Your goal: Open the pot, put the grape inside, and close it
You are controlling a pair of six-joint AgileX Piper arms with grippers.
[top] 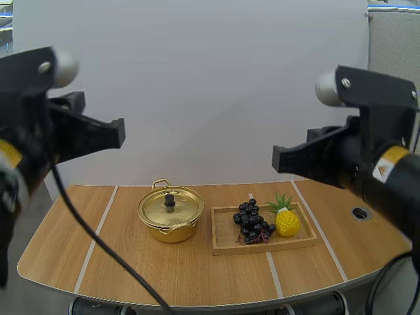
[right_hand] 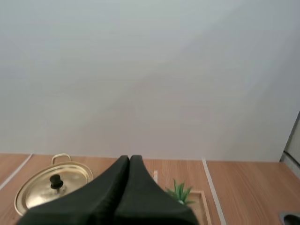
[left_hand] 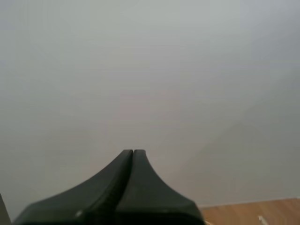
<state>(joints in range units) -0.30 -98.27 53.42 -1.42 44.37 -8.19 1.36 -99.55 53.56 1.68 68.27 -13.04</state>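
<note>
High view: the round golden metal pot point(top: 170, 214) sits left of centre on the light wooden worktop point(top: 59, 249), its black-knobbed golden lid point(top: 169, 203) on. The dark purple bunch of grapes point(top: 251, 223) lies on the rectangular wooden tray point(top: 226, 248) at its right, just beside a yellow toy pineapple point(top: 287, 222). The left tool point(top: 120, 131) and right tool point(top: 275, 159) hang high at the frame's sides, so no step appears to be done yet.

Left wrist view: the left tool point(left_hand: 133, 153) is clenched on nothing.

Right wrist view: the right tool point(right_hand: 130, 158) is clenched and empty too, with the pot beyond it (its lid partly hidden).

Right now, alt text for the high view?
A gold pot, lid on, sits on the table beside a wooden tray holding dark grapes and a toy pineapple. The left arm and right arm are raised at either side.
</note>
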